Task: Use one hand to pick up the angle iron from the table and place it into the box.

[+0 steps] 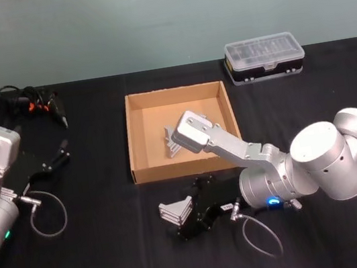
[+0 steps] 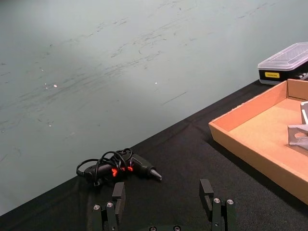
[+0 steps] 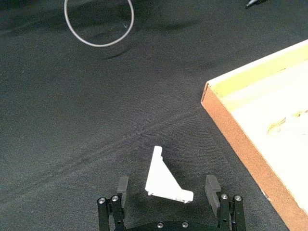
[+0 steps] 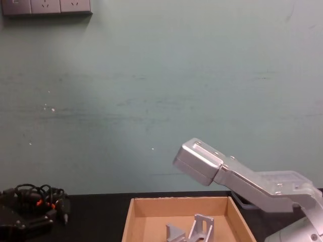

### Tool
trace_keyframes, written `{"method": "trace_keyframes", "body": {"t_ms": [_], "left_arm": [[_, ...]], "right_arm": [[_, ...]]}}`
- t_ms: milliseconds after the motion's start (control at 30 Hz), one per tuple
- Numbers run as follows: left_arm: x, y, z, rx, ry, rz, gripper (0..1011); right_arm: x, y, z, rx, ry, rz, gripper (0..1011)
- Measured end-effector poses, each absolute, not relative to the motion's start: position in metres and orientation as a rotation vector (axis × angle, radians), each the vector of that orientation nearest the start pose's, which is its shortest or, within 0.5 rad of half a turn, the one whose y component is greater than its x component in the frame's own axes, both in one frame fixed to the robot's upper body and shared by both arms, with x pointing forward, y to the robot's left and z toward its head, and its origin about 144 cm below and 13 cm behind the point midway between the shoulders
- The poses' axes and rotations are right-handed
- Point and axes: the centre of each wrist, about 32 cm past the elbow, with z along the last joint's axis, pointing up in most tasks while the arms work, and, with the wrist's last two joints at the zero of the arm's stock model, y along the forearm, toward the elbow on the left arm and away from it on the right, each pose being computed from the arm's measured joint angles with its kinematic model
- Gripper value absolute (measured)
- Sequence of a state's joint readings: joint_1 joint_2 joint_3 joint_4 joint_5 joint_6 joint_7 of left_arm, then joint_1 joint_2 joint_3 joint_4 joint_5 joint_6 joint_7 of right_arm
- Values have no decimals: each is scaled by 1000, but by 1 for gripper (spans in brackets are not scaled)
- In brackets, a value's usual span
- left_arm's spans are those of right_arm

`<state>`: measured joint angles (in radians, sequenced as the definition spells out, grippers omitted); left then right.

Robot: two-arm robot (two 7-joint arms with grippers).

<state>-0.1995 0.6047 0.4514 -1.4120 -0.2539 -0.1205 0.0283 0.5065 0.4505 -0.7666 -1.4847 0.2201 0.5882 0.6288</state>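
A silver angle iron (image 1: 177, 210) lies on the black table (image 1: 109, 254) just in front of the tan box (image 1: 184, 168). My right gripper (image 1: 189, 210) is low over it and open. In the right wrist view the angle iron (image 3: 166, 177) sits between the two black fingers (image 3: 121, 186), with a gap on each side, and the box wall (image 3: 240, 130) is close by. Other angle irons (image 1: 171, 142) rest inside the box, which also appears in the chest view (image 4: 179, 200). My left gripper (image 2: 163, 192) stays open at the far left of the table (image 1: 51, 164), holding nothing.
A clear-lidded plastic case (image 1: 264, 57) stands behind the box at the right. A black tool with a tangled cable (image 1: 34, 102) lies at the back left. Grey cable loops hang from both wrists (image 1: 47, 212) (image 1: 259, 233). My right forearm (image 1: 220, 142) crosses the box's front right corner.
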Motion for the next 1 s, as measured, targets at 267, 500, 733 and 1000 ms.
{"method": "trace_keyframes", "body": {"t_ms": [267,500,733,1000], "left_arm": [[489,310,1140,304,-285,1248,1011],[489,310,1140,304,-285,1248,1011],[489,310,1140,304,-285,1248,1011],[489,310,1140,304,-285,1248,1011]], "right_arm": [[527,-169,1207,-701,99,-437,996],[527,-168,1208,-701,99,-437,840],[527,-169,1208,-701,99,-437,633],[527,-169,1208,-701,99,-437,530]]}}
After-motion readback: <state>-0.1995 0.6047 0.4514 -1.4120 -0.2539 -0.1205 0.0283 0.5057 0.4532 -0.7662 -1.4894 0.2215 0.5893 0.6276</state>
